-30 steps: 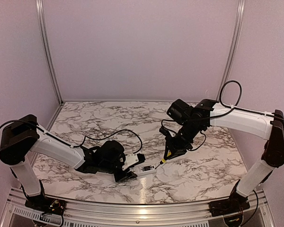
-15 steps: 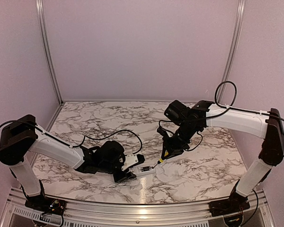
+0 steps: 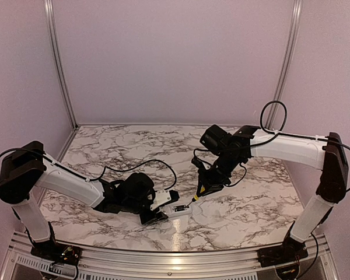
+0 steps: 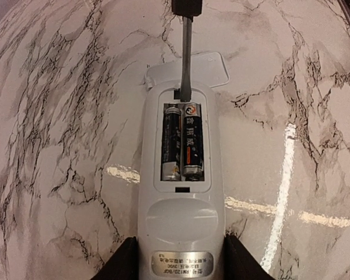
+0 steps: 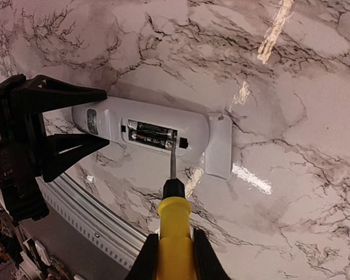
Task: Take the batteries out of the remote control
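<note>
Jaws on the left arm were clamped around the label end of the remote control (image 4: 181,224), one finger on each side. It lay flat on the worktop (image 4: 58,116), pointing straight out from the left jaws. Just ahead of that grip the compartment sat open with both batteries (image 4: 182,140) in it, side by side. The right jaws were squeezed shut on the yellow handle of the screwdriver (image 5: 174,233), with the shaft running forward from them and the tip at the little notch at the compartment's far end. The white cover (image 4: 213,67) lay flat just beyond the remote's far end, touching it as far as I could tell.
</note>
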`<move>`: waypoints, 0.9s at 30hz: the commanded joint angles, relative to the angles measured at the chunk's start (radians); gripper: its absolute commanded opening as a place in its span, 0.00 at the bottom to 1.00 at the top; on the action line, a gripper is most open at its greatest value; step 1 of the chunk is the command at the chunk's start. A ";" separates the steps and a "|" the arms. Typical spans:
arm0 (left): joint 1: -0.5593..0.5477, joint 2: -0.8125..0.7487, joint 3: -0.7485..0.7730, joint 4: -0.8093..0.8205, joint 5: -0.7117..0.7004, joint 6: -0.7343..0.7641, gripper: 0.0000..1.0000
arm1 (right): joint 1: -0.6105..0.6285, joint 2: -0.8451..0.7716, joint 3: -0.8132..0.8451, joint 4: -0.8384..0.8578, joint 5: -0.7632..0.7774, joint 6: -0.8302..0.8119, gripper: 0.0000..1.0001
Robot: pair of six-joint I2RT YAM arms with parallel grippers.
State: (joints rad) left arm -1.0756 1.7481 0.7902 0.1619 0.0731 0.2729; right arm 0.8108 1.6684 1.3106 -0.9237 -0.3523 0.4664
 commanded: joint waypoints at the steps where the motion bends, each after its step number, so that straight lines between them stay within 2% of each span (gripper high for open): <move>1: -0.007 -0.006 0.026 -0.023 0.007 0.009 0.16 | 0.010 0.008 0.026 0.009 0.025 0.011 0.00; 27: -0.007 -0.014 0.004 -0.024 0.000 -0.003 0.15 | 0.014 0.021 0.019 -0.005 0.021 -0.002 0.00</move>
State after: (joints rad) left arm -1.0756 1.7481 0.7898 0.1558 0.0734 0.2726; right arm 0.8154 1.6737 1.3106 -0.9283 -0.3450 0.4671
